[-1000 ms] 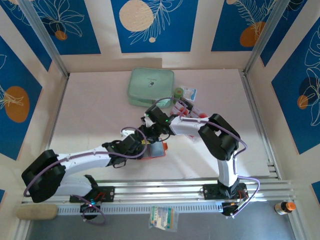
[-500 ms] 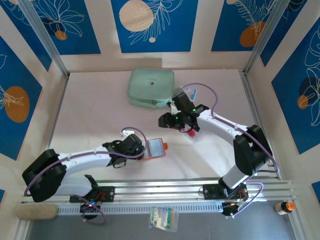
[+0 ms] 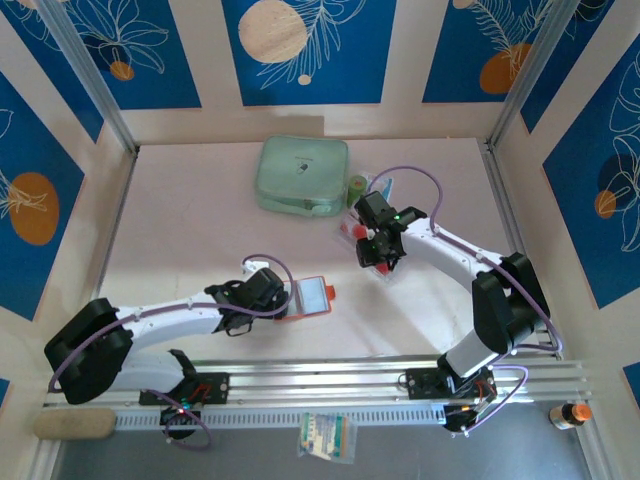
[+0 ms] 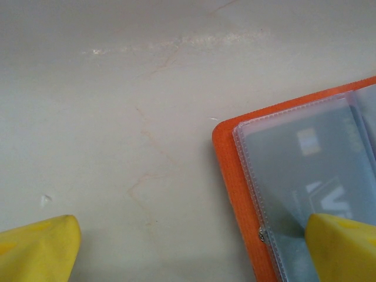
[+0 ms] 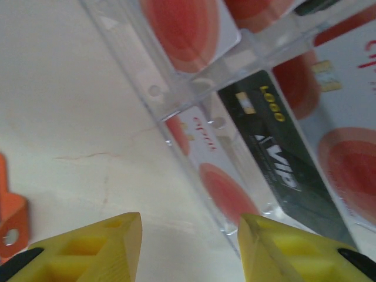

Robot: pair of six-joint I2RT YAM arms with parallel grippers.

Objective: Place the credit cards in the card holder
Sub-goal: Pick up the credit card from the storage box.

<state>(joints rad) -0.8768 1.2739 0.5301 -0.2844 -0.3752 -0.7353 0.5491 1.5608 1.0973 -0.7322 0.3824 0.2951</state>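
Observation:
The orange card holder (image 3: 313, 297) lies open near the table's front, grey clear pockets up. In the left wrist view a dark card shows inside a pocket of the card holder (image 4: 232, 176). My left gripper (image 3: 287, 301) is open wide at the holder's left edge, and one yellow fingertip (image 4: 343, 247) rests over the pocket. My right gripper (image 3: 372, 256) hovers open over the near edge of a clear tray (image 5: 176, 111). The tray holds pale credit cards (image 5: 226, 188) with red circles and a dark card (image 5: 282, 158). Nothing is between the right gripper's (image 5: 188, 235) fingers.
A mint-green zip case (image 3: 302, 175) lies at the back centre, with a small green roll (image 3: 357, 185) beside it. The holder's orange snap tab (image 5: 9, 223) shows left of my right gripper. Walls enclose the table; bare surface lies to the left.
My right arm has swung away from the card holder, back and to the right, and now hangs over the clear tray. The left arm and the holder have stayed put.

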